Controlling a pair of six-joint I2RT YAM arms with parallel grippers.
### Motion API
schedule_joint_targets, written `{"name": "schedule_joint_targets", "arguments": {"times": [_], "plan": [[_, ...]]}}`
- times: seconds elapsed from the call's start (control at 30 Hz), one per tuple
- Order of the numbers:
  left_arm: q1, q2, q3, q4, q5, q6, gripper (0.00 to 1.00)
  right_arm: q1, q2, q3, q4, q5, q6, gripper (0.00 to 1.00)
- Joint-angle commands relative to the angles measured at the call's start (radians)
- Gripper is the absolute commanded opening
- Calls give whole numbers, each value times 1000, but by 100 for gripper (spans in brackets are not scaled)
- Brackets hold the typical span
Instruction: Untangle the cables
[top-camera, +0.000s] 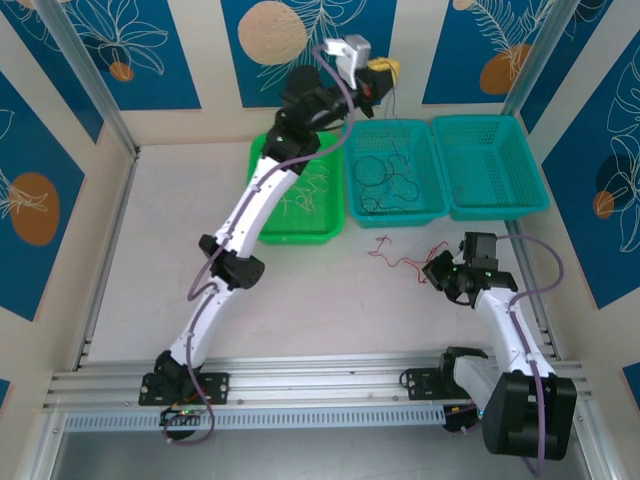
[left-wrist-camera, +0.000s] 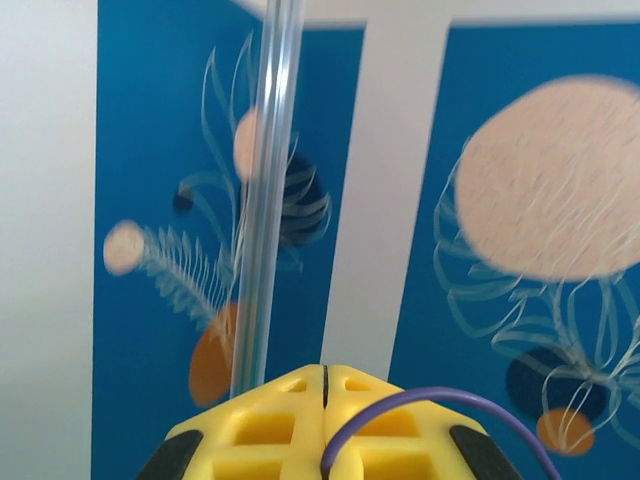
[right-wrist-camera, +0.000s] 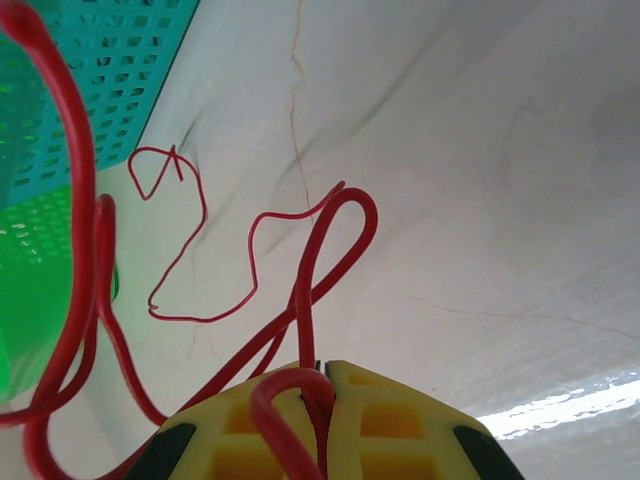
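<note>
Sorting appears well advanced: thin white wires (top-camera: 310, 195) lie in the green perforated plastic basket (top-camera: 322, 233), and thin black wires (top-camera: 385, 182) in the middle teal basket (top-camera: 395, 218). The thin red wires (right-wrist-camera: 82, 190) lie tangled on the pale worktop (top-camera: 300, 300), right of frame centre, pinched in the closed right gripper (right-wrist-camera: 322, 365). The left gripper (left-wrist-camera: 325, 372), raised at upper centre, is closed, with a thin black wire hanging from it. No writing is legible.

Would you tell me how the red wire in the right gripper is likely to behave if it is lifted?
Probably floppy: the red wire pinched by the right gripper hangs in loose loops and kinks. It is likely very light, being so thin. Its trailing end lies curled on the table, so it may drag and snag.
</note>
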Motion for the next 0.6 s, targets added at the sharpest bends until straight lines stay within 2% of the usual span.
{"name": "schedule_joint_targets", "arguments": {"times": [0.0,0.07,0.1,0.23,0.33,0.47,0.5,0.57], "plan": [[-11,51,-27,-125,-199,33,0,4,-38,0,-45,-20,-14,0],[-8,59,-62,-179,-352,21,1,3,-53,0,-53,-22,-15,0],[-4,65,-81,-198,-389,19,3,2,-61,-2,-56,-22,-14,0],[16,78,-159,-172,-323,2,12,2,-72,-9,-56,-17,-8,0],[16,88,-184,-159,-321,-1,10,2,-66,-4,-52,-23,-7,0],[18,97,-199,-150,-367,-2,15,4,-67,8,-63,-22,-7,0],[21,98,-203,-145,-373,-4,24,2,-69,10,-64,-21,-8,0],[30,102,-213,-148,-386,-20,58,3,-70,12,-69,-20,-8,0]]}}
